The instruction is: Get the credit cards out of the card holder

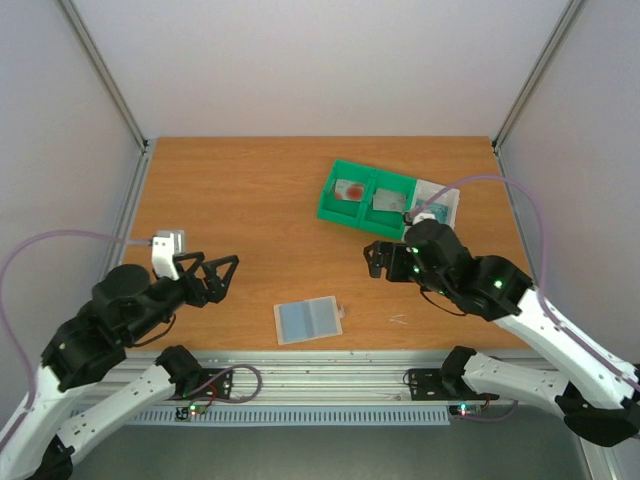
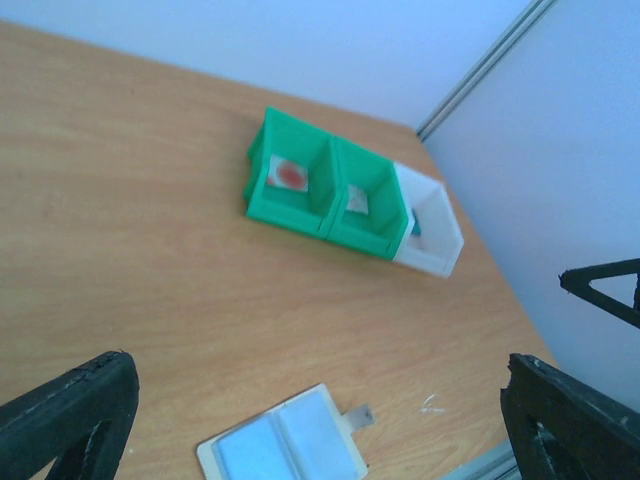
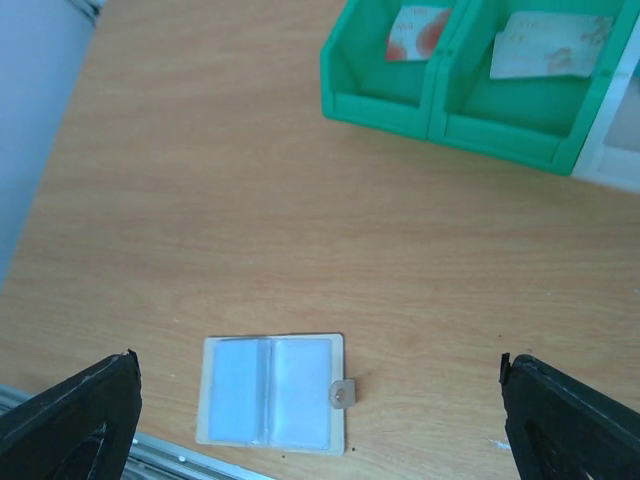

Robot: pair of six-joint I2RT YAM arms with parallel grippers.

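Left gripper (image 1: 222,278), right gripper (image 1: 373,260) gape empty — holder (image 1: 308,320), 6 o'clock, looks emptied — cards (image 1: 349,190) at 1 o'clock; retreat next.

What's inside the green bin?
The green bin holds a red-marked card in its left compartment and a greyish card in its right. From the wrist cameras, their lower edges are visible.

Bare bench (image 1: 250,200) lies between left hand (image 1: 222,278) and right hand (image 1: 385,262), only the flat card holder (image 1: 308,321) low between them; green bin (image 1: 366,195) stands ahead of right hand.
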